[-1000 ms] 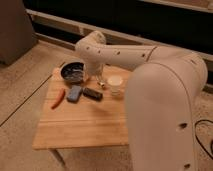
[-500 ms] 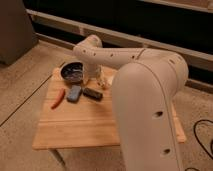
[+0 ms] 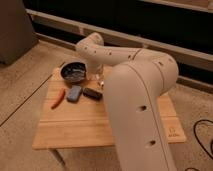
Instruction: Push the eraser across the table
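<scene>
The table is light honey bamboo, striped by its planks, on pale legs. At centre left lie the black eraser, a blue-grey block and an orange-red carrot-shaped piece. The bowl is dark. The cream-white arm is dotted with small dark holes, and its pale gripper sits above the eraser. The floor is speckled beige.
</scene>
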Controlling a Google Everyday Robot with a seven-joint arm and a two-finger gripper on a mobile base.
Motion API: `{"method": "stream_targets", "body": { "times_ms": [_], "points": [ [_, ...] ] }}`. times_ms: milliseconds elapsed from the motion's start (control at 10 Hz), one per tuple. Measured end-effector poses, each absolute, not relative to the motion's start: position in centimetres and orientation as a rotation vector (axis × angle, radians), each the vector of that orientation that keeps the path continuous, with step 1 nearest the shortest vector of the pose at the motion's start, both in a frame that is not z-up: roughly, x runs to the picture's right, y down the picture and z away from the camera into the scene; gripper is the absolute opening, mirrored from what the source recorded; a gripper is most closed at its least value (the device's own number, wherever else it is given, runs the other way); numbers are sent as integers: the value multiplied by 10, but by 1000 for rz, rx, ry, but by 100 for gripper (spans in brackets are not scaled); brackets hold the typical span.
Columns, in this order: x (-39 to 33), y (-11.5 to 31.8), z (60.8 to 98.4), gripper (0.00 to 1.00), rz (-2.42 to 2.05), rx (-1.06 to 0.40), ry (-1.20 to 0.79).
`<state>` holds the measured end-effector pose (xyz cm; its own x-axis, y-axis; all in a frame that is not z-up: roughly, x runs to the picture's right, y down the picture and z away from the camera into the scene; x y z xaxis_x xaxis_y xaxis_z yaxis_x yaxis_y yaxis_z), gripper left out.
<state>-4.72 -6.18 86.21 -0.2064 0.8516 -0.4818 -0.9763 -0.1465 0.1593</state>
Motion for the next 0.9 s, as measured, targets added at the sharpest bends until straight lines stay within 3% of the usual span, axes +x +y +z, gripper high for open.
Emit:
{"method": "stream_targets", "body": {
  "times_ms": [900],
  "points": [
    [-71,-36,883,65,1793,-394,548]
  ]
}}
